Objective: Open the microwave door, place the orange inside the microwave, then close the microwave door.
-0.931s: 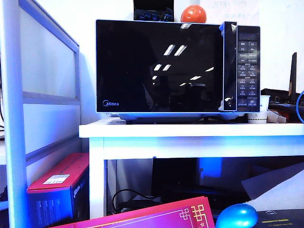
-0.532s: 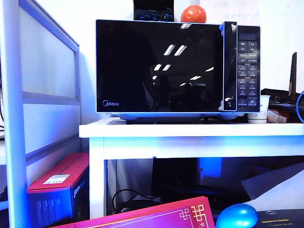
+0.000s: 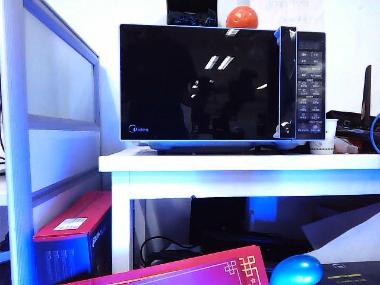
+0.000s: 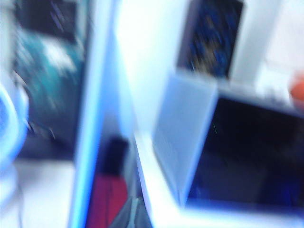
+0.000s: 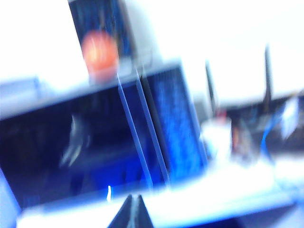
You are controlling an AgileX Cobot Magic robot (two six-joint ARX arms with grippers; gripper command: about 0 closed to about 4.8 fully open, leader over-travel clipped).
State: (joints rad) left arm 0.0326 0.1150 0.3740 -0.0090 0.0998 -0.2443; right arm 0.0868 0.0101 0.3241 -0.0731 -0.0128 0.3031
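On top of the microwave (image 3: 222, 83), resting: orange (image 3: 241, 16), same as before; door (image 3: 199, 82) shut, reading "Midea", reflections shifted. Right gripper (image 5: 132, 209) pinched shut, empty. Left gripper (image 4: 130, 213) blurred, fingers unreadable.

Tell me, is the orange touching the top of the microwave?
Touching. The exterior view shows the orange resting directly on the microwave roof, no gap beneath it.

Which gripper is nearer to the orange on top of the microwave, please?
Right, probably. The right gripper faces the orange from below, short of the table; the left gripper sits off the microwave's far corner. Both views are blurred.
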